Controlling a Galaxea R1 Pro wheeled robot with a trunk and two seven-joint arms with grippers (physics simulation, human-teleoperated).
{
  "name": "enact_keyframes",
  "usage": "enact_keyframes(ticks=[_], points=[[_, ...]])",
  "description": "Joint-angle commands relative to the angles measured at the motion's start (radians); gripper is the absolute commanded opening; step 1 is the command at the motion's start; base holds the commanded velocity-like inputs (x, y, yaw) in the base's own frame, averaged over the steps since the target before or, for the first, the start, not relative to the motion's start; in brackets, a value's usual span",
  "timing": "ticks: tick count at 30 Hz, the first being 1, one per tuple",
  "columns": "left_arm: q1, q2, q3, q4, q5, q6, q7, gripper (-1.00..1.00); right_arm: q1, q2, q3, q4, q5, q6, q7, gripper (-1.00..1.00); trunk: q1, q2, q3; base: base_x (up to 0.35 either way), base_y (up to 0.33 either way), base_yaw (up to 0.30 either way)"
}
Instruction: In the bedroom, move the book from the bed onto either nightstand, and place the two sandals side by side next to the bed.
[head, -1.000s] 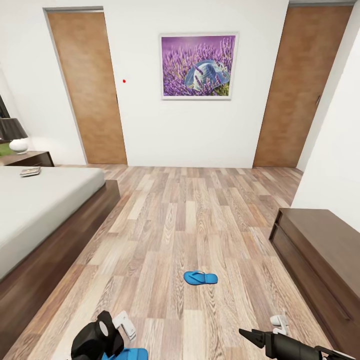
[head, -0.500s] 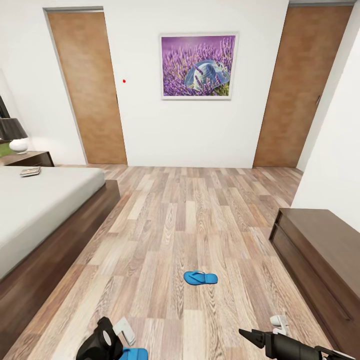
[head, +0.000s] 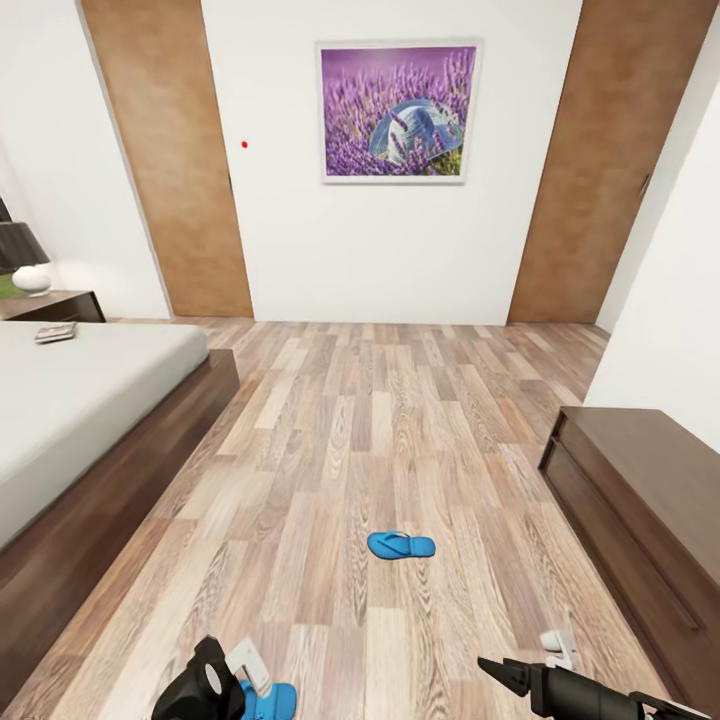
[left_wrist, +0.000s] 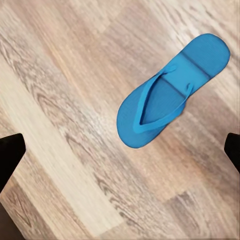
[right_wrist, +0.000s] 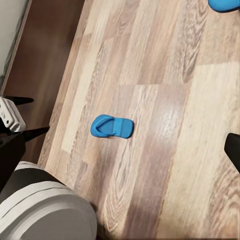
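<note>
1. At far left we see the bed (head: 70, 400), the book (head: 55, 332) lying on its mattress beside a nightstand (head: 55, 305).
2. Our left gripper (head: 240, 675) hangs wide open above one sandal (left_wrist: 170, 92) on the floor — not touching it.
3. A second sandal (head: 400, 545) lies mid-floor.
4. Our right gripper (head: 530, 665) holds nothing — it is open.

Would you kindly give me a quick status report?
Left gripper open above one sandal, right gripper open, empty. Other sandal mid-floor. Book on bed. Nothing in the way.
</note>
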Motion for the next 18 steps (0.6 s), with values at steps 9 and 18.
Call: enact_keyframes(ticks=[9, 18], points=[[-0.001, 0.000, 0.000, -0.003, -0.011, 0.002, -0.008, 1.00, -0.001, 0.000, 0.000, 0.000, -0.005, 0.007, 0.001, 1.00, 0.004, -0.003, -0.036, 0.000, 0.000, 0.000], [-0.001, 0.000, 0.000, -0.008, -0.011, 0.002, -0.007, 1.00, 0.000, 0.000, 0.000, 0.000, -0.005, 0.007, 0.001, 1.00, 0.008, -0.005, -0.071, 0.000, 0.000, 0.000]])
